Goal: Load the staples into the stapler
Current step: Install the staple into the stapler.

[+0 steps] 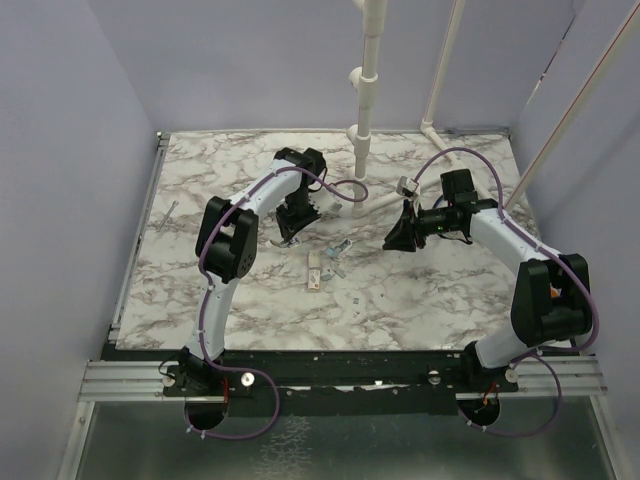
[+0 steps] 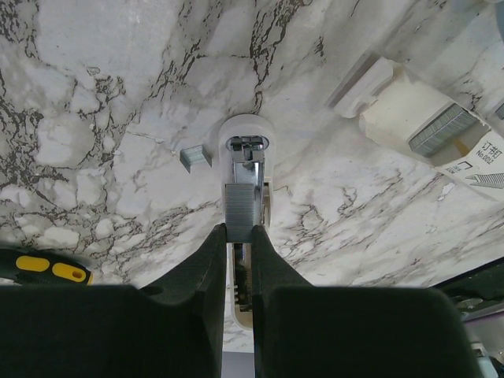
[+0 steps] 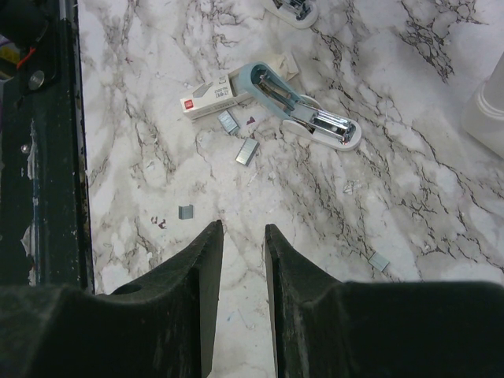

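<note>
The stapler (image 2: 246, 146), small and white with a rounded end and its metal channel uncovered, lies on the marble table (image 2: 102, 94) at the centre of the left wrist view. Its rear part runs out of sight beneath the fingers. The left gripper (image 2: 239, 231) is closed on the staples (image 2: 239, 211), a short grey strip pinched between the two dark fingertips and lined up with the channel directly over it. Whether the strip touches the metal cannot be told. A loose clump of staples (image 2: 195, 157) lies just left of the stapler's rounded end.

In the overhead view the right gripper (image 1: 393, 238) sits right of centre, well apart from the left one. In its own wrist view the jaws stand parted with only bare marble between them, gripping nothing. Above them in that frame lies a second stapler (image 3: 307, 114), its teal top swung open from a white base. A white staple box (image 3: 211, 98) touches its teal end on the left. A few stray staple bits (image 3: 247, 152) are scattered below them.
</note>
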Robot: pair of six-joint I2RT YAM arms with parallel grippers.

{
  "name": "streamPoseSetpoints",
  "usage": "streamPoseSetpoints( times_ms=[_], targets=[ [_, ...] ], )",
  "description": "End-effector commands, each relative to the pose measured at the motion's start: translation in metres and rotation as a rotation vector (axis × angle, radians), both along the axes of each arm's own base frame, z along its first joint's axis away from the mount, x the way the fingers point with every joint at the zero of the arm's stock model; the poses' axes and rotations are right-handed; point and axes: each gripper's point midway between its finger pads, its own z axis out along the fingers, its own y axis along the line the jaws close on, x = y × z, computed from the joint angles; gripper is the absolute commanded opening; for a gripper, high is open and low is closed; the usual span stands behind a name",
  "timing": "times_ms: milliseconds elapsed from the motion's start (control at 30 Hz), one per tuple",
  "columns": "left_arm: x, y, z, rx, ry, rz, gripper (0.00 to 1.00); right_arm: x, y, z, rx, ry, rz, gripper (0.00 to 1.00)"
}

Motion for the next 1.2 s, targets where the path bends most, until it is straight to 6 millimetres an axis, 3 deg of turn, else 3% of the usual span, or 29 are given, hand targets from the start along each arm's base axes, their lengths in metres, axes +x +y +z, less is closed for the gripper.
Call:
streamPoseSetpoints(
  times_ms=[0,1167],
  targets=[
    [0.0041,0.0017,0.0007,0.021,-0.006,-0.020,0.00,-0.0008,0.0003,-0.0002,0.000,0.000,0.011,0.32],
    [0.0008,-0.0052,0.0057,0.003,-0.002,-0.084,0.00,-0.0006,0.0004,-0.0015,-0.001,0.007,0.010,0.32]
  ],
)
